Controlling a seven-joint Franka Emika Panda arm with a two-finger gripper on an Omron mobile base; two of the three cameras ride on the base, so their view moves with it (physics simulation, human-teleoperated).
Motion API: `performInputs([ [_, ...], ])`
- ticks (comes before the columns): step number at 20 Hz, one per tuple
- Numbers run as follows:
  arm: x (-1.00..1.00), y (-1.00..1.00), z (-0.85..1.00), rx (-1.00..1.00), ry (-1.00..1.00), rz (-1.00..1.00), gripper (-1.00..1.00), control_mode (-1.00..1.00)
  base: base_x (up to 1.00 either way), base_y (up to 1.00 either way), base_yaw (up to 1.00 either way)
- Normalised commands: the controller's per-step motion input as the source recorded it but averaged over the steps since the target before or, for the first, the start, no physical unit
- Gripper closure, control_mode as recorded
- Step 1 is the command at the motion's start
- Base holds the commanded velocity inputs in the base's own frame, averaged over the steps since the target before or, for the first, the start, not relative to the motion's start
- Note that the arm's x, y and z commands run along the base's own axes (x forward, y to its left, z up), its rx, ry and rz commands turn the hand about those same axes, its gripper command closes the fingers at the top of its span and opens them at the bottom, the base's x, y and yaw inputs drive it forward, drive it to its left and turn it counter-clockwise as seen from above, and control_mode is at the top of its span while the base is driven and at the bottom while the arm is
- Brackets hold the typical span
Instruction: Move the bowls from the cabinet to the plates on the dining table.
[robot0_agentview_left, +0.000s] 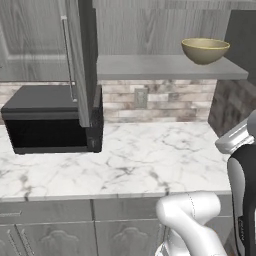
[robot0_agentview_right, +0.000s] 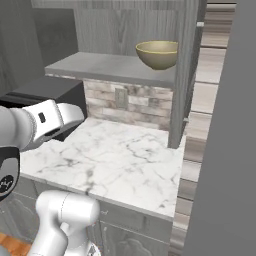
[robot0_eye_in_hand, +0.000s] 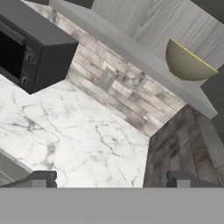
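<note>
- I see one bowl (robot0_agentview_left: 205, 50) upright on the shelf (robot0_agentview_left: 165, 67) of the cabinet (robot0_agentview_left: 80, 55), near the shelf's right end in the left base view, close to the front edge.
- From the right base view the bowl (robot0_agentview_right: 157, 54) sits at the shelf's far right, partly behind the edge of the open cabinet door (robot0_agentview_right: 185, 75).
- In the hand view the bowl (robot0_eye_in_hand: 187, 63) appears tilted at upper right, resting on the shelf (robot0_eye_in_hand: 131, 54); the tilt is the camera's roll.
- My jaws are spread wide: the two dark tips (robot0_eye_in_hand: 113, 179) stand far apart at the bottom of the hand view, with nothing between them but marble and wall.
- The jaws are well apart from the bowl, below shelf level and over the desk (robot0_agentview_left: 130, 160).
- The desk is white, grey-veined marble, and bare where I look.
- A black microwave (robot0_agentview_left: 52, 120) sits on the desk at the left, under the cabinet's left door; in the hand view it is at upper left (robot0_eye_in_hand: 30, 52).
- A wall outlet (robot0_agentview_left: 140, 97) sits in the stone-tile backsplash below the shelf.
- The left cabinet door (robot0_agentview_left: 80, 60) hangs open, its slim bar handle (robot0_agentview_left: 67, 55) facing left.
- The arm (robot0_agentview_right: 45, 125) reaches in from the lower left of the right base view.
</note>
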Motion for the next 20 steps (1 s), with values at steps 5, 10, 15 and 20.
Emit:
performInputs([
  [5,0.0,0.0,0.0,0.0,0.0,0.0,-1.0,1.0,0.31,-0.38,0.0],
  [10,0.0,0.0,0.0,0.0,0.0,0.0,-1.0,1.0,0.29,-0.36,0.0],
  [15,0.0,0.0,0.0,0.0,0.0,0.0,-1.0,1.0,0.26,-0.32,0.0],
  [20,0.0,0.0,0.0,0.0,0.0,0.0,-1.0,1.0,0.08,-0.06,-0.01],
])
